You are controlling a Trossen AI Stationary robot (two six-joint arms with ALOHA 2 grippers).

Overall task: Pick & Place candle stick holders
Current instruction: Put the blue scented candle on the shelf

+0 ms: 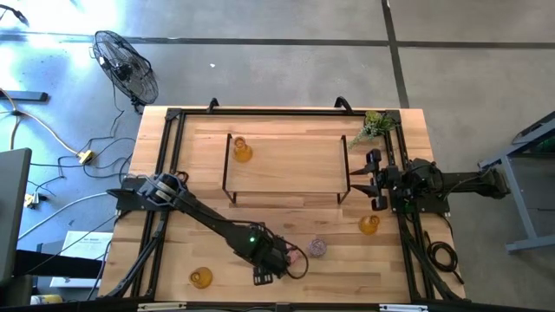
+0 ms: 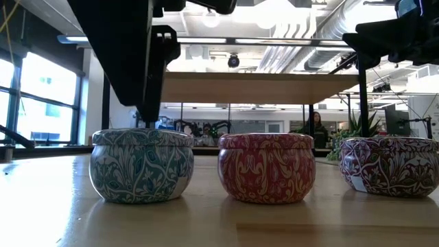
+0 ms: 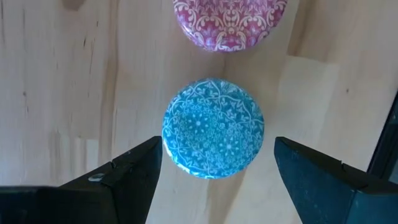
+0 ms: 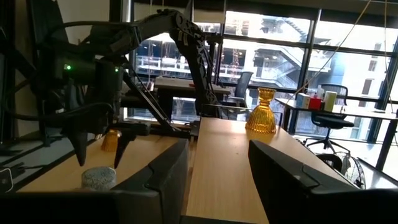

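Observation:
Three squat round tins stand in a row on their bases near the table's front edge: blue (image 3: pixel 213 132), pink (image 3: pixel 230 22) and purple (image 2: pixel 387 165). My left gripper (image 3: pixel 216 144) hangs open just above the blue tin and points down. Its fingers (image 3: pixel 127 177) stand on either side of the tin without touching it. In the high view this gripper (image 1: pixel 270 267) hides the blue tin. Amber glass holders stand on the raised shelf (image 1: pixel 241 152), at front left (image 1: pixel 201 277) and at right (image 1: pixel 369 225). My right gripper (image 1: pixel 375 182) waits open at the right edge with nothing between its fingers.
A black-framed rack with a wooden shelf (image 1: pixel 286 169) stands at the middle back of the table. A green plant sprig (image 1: pixel 375 126) sits at the back right corner. Black rails run along the table's left and right sides. A fan (image 1: pixel 126 65) stands on the floor beyond.

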